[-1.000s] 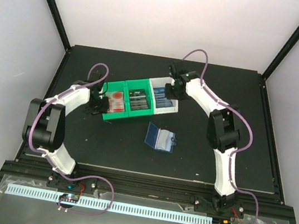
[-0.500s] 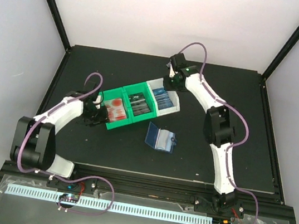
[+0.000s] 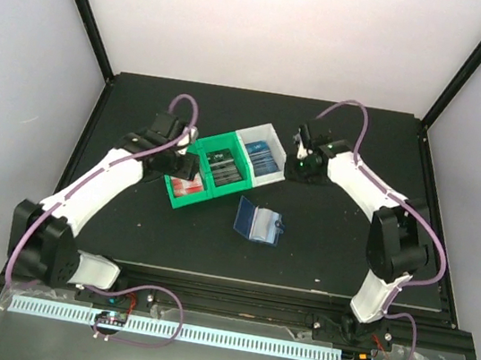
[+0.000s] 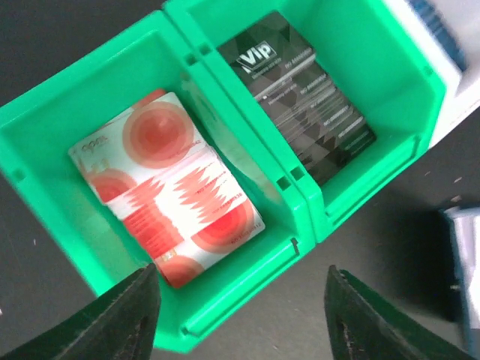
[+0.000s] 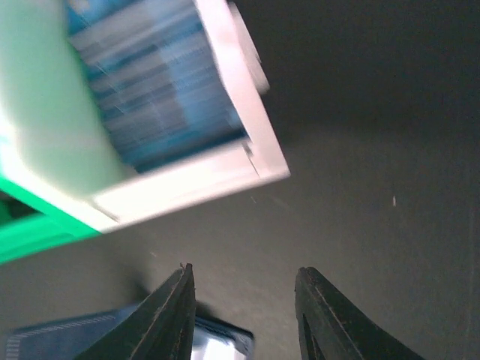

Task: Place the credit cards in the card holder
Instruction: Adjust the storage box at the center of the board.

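The credit cards lie stacked in a three-compartment bin (image 3: 176, 198): red-and-white cards (image 4: 169, 184) on the left, dark cards (image 4: 307, 97) in the middle, blue cards (image 5: 157, 112) in the white end compartment. My left gripper (image 4: 244, 315) hovers open over the near wall of the red-card compartment, holding nothing. My right gripper (image 5: 244, 315) is open and empty above bare table just right of the white compartment. The card holder (image 3: 258, 222), a dark blue wallet lying open, rests on the table in front of the bin; its corner (image 5: 75, 337) shows beside my right fingers.
The bin's green wall (image 4: 247, 262) lies between my left fingers. Black frame posts (image 3: 85, 7) rise at the back corners, and the mat's raised edge (image 3: 252, 281) runs along the near side.
My left arm swung from the bin's left side to above the red-card compartment and its jaws opened wide. My right arm left the white compartment, moving right and nearer. The bin turned slightly.
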`<state>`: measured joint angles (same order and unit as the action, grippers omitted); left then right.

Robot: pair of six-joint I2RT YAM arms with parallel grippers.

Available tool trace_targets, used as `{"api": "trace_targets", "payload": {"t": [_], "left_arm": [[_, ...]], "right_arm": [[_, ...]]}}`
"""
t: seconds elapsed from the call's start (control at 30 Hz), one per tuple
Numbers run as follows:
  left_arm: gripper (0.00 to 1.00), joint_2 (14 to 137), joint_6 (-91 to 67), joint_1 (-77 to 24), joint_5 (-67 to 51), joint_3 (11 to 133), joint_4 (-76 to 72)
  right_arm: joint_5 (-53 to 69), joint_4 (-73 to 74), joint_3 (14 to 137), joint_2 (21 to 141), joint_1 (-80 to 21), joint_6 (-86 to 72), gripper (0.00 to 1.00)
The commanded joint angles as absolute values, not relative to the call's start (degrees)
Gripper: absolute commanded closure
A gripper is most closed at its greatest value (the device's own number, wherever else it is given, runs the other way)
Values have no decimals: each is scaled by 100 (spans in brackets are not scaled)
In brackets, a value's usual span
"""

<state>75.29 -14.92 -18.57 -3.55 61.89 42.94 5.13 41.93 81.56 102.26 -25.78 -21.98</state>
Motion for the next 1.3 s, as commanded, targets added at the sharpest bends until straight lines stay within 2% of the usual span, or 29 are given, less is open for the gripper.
{"api": "trace_targets", "payload": {"t": [0.0,0.07,0.2,0.5,0.9,1.07,1.27], "left_arm": [[44,8359,-442,-2369,738,6555,4357],[50,8731,-301,-2447,1011,6637,4327],[52,9031,-28,-2461,1179,6720,4088],[51,9821,480,-2444,2000,7136,3865],[47,10267,420,-2427,2036,7225,3772],[56,10317,190,-2341,2145,7180,3835],[60,10312,100,-2162,2111,7060,3710]], "right_arm": [[502,4245,7662,10405,-2579,-2548,61],[499,4306,7658,10495,-2566,-2556,61],[446,4318,7913,10820,-2565,-2457,62],[176,3952,8949,11970,-2567,-2243,62],[306,4103,10877,13139,-2566,-2027,59],[455,4288,11454,13458,-2566,-2089,58],[663,4087,11028,13261,-2566,-2211,58]]}}
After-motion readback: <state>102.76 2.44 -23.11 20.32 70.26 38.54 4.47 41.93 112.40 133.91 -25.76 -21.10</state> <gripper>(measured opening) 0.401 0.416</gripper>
